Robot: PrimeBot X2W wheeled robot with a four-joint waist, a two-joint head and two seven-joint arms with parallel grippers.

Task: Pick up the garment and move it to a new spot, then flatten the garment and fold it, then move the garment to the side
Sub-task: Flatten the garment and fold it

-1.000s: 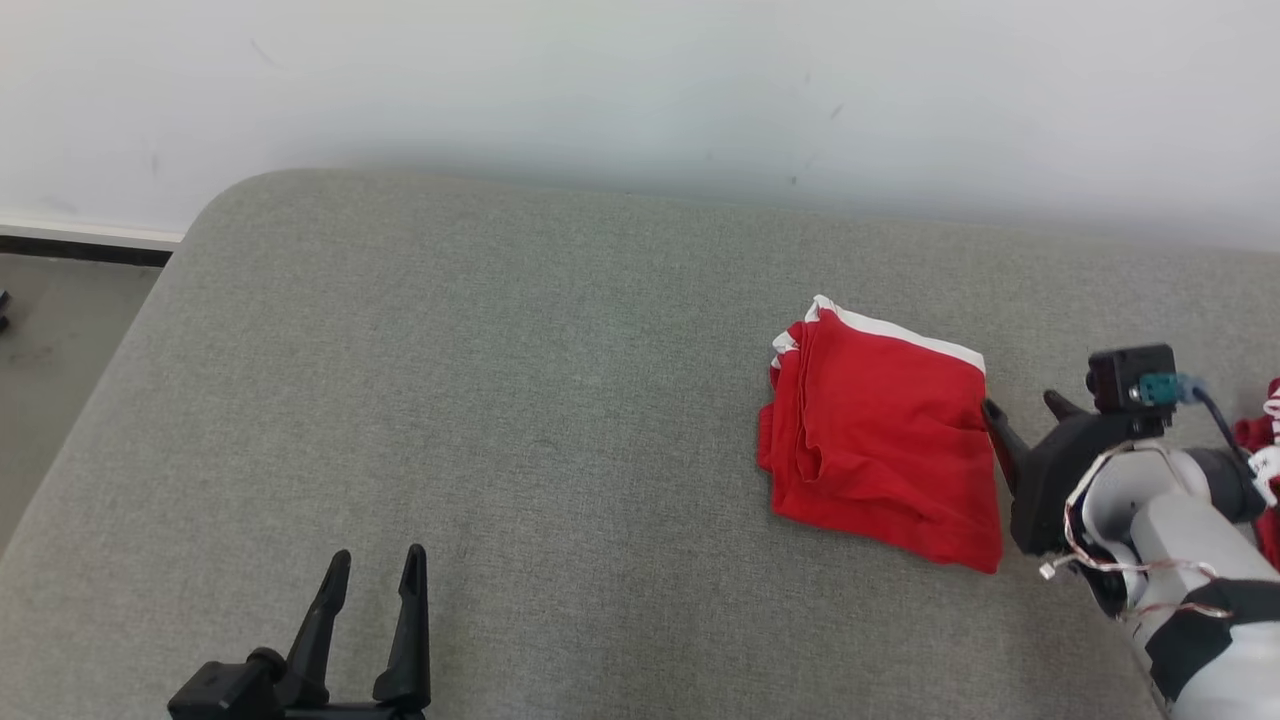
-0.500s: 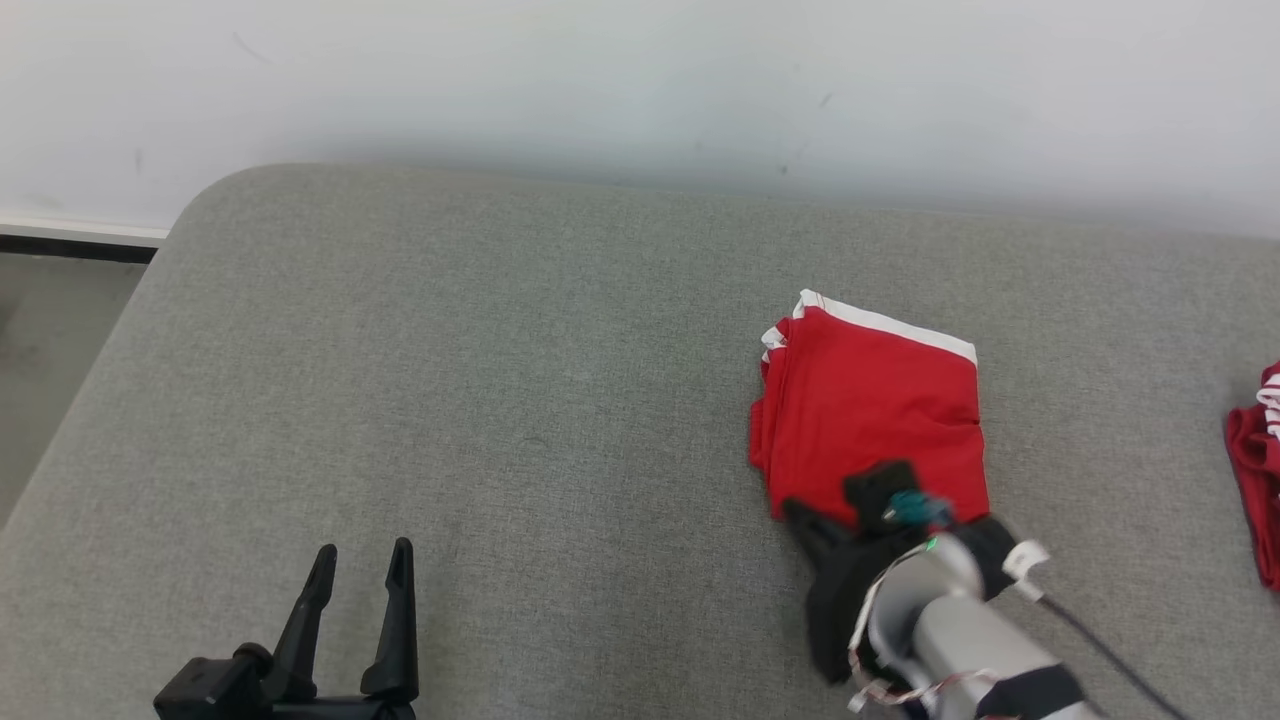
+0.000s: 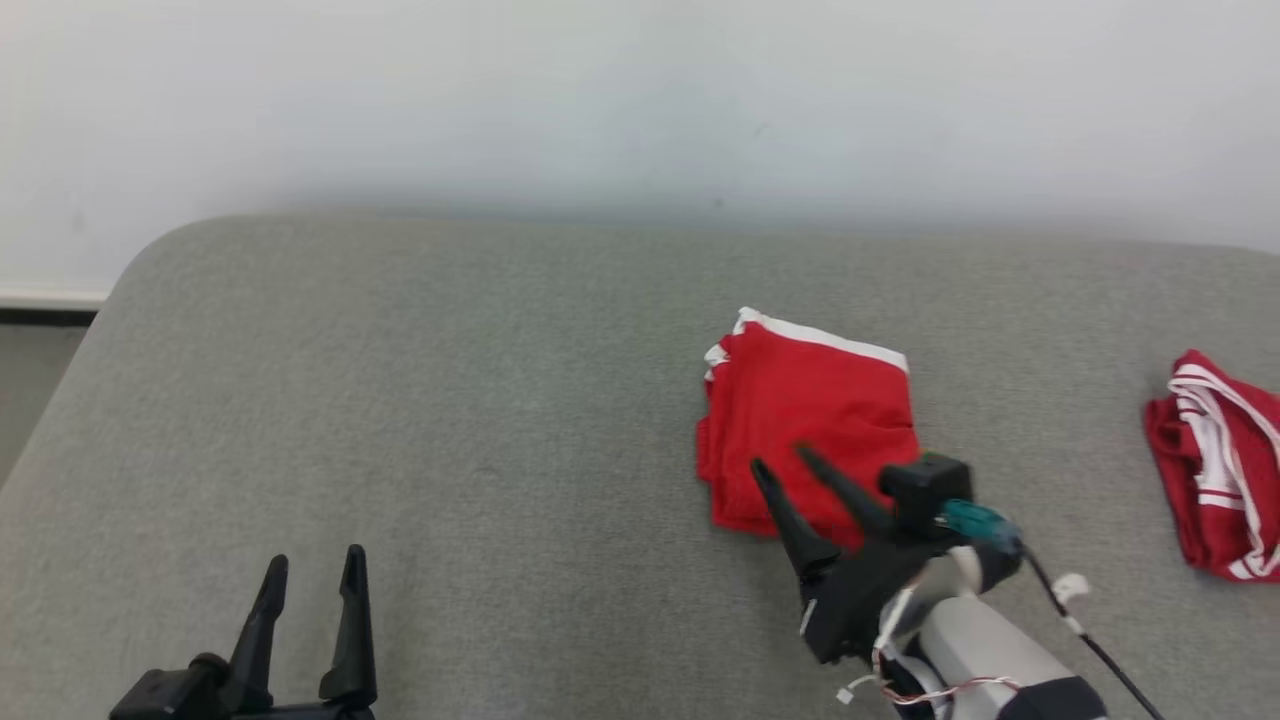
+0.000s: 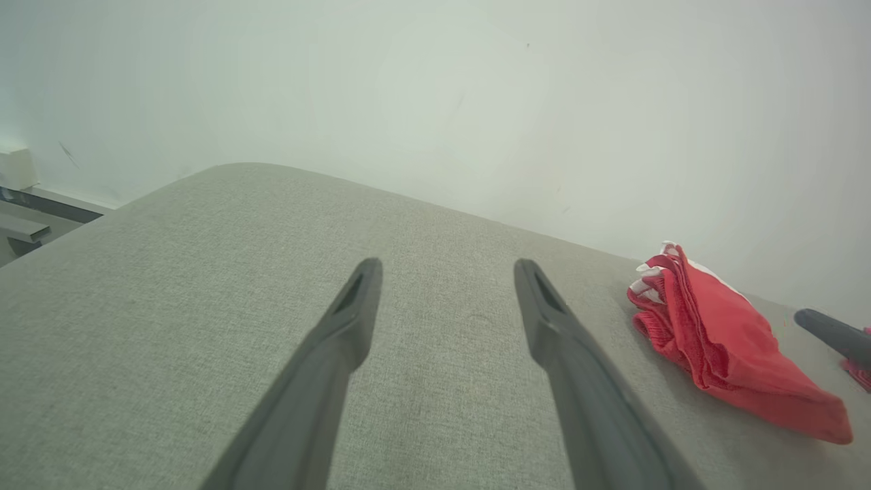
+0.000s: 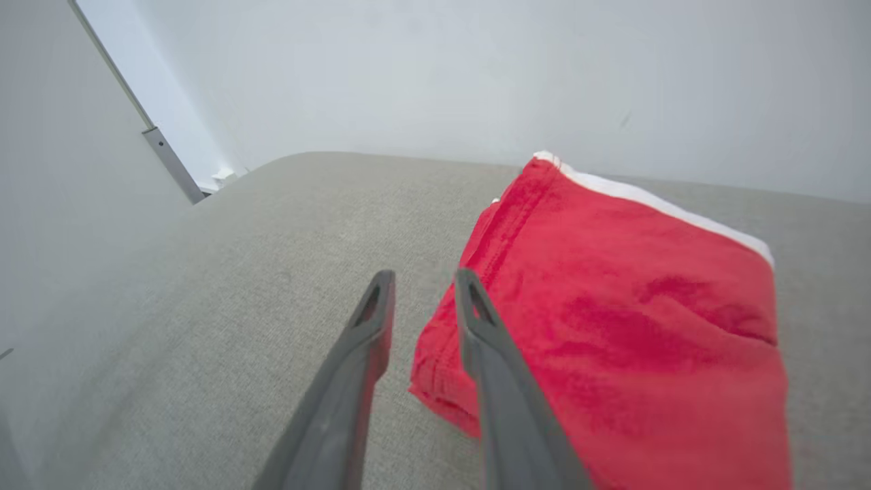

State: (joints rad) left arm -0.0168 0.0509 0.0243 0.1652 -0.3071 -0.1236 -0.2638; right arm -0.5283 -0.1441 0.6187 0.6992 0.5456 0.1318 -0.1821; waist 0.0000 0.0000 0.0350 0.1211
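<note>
Garment [image 3: 810,400] lies folded at the tips of the parted, empty right fingers [image 3: 787,517].

Grey cushion [image 3: 450,400]: broad bare stretch across left and middle, open passage ahead of left gripper [image 3: 315,556]. Folded red garment [image 3: 810,400] lies right of middle; right gripper [image 3: 780,459] over its near corner. Bare gap between it and second red garment [image 3: 1215,470] at right edge. Wall [image 3: 600,100] closes far side.
</note>
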